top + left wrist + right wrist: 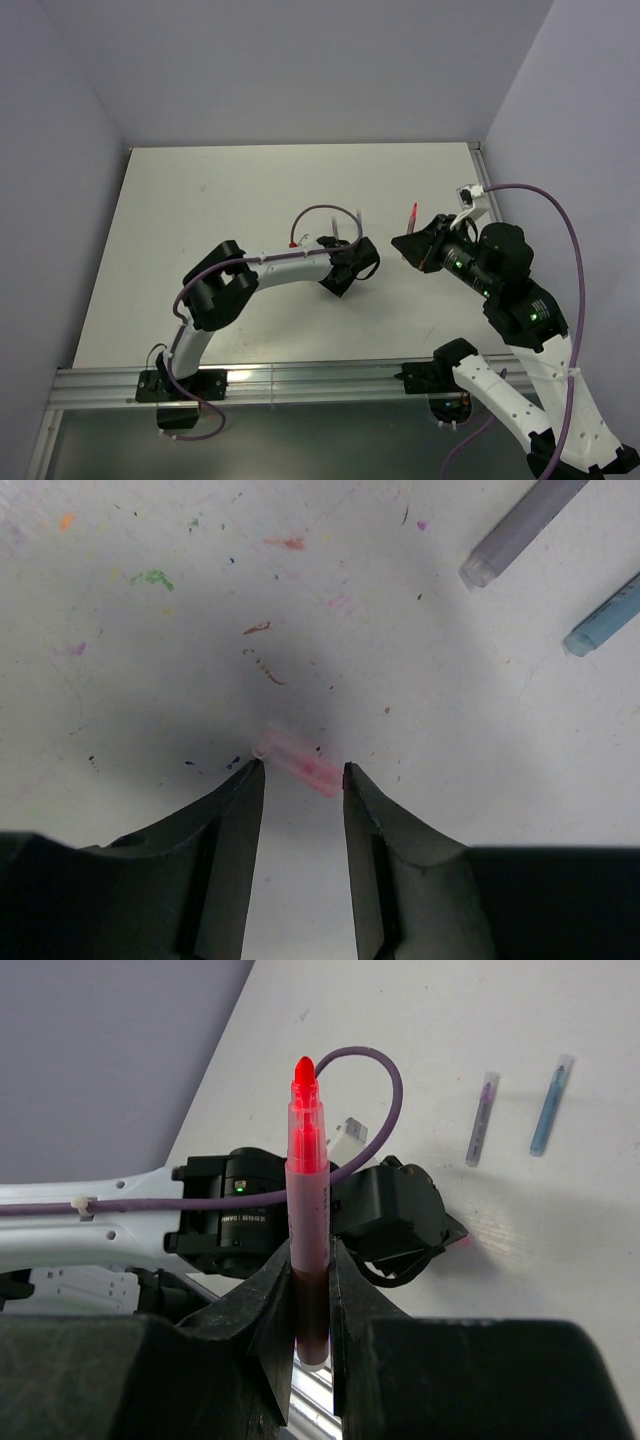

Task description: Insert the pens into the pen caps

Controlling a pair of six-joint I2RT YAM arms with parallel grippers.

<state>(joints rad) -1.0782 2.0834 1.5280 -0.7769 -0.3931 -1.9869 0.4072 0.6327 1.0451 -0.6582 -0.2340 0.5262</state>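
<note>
A pinkish-red pen cap point(290, 753) lies flat on the white table. My left gripper point(302, 770) is open and low over it, one fingertip at each end of the cap. The dark grey pen point(520, 525) and the blue pen point(605, 620) lie side by side beyond it; both also show in the right wrist view, grey point(482, 1118) and blue point(551, 1105). My right gripper point(312, 1260) is shut on the red pen point(306, 1170) and holds it upright above the table, tip up, just right of the left gripper point(350, 262). The other caps are on the grey and blue pens.
The table point(200, 250) has walls at the back and on both sides. A metal rail point(300, 380) runs along its near edge. A purple cable point(325, 212) loops over the left wrist. The right arm's cable point(565, 230) arcs along the right side.
</note>
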